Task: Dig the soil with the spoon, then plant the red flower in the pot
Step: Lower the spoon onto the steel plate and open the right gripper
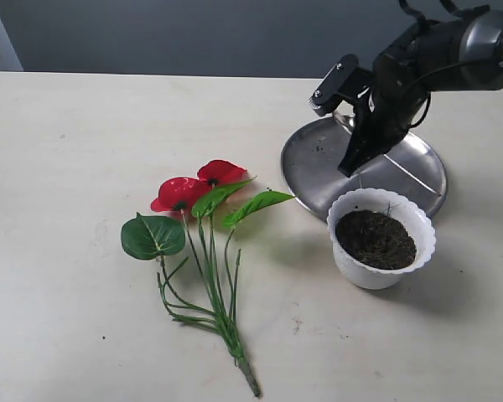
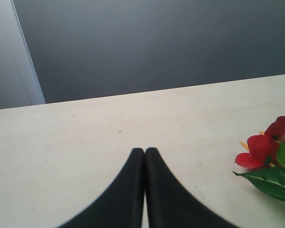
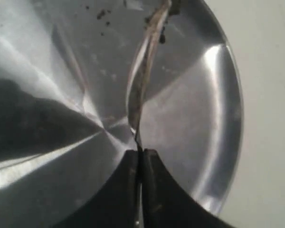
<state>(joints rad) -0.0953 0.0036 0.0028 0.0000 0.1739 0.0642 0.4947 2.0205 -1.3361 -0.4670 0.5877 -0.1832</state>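
Right gripper [image 1: 352, 163] is down over the steel plate [image 1: 318, 163] at the far right, black fingers pressed together on the thin handle of the spoon [image 3: 142, 80]. From the right wrist view the silver handle shows edge-on, a narrow twisted-looking strip running away from the fingertips, with dark crumbs stuck along its far end. The spoon's bowl is too hard to make out. The plate is flat, round and mirror-bright, streaked with reflections and dotted with a few specks of earth.

Just nearer than the plate sits the pot [image 1: 360, 272]: white plastic, rounded body, wavy scalloped rim. Its far edge overlaps the plate's near rim; whether they touch, I can't tell. Inside it, the soil [image 1: 375, 239] is dark, crumbly and rough, filling the mouth below the rim.

Over to the left, well apart from the pot, the red flower [image 1: 178, 193] lies flat on the pale matte table [image 1: 67, 126]. Two glossy red heart-shaped blooms point to the far side, broad green leaves fan out, and thin green stems gather to a cut end on the near side.

Left gripper [image 2: 145, 151] hangs above bare tabletop, its smooth black fingers closed flush, with nothing between them; the blooms sit off to one side of it.
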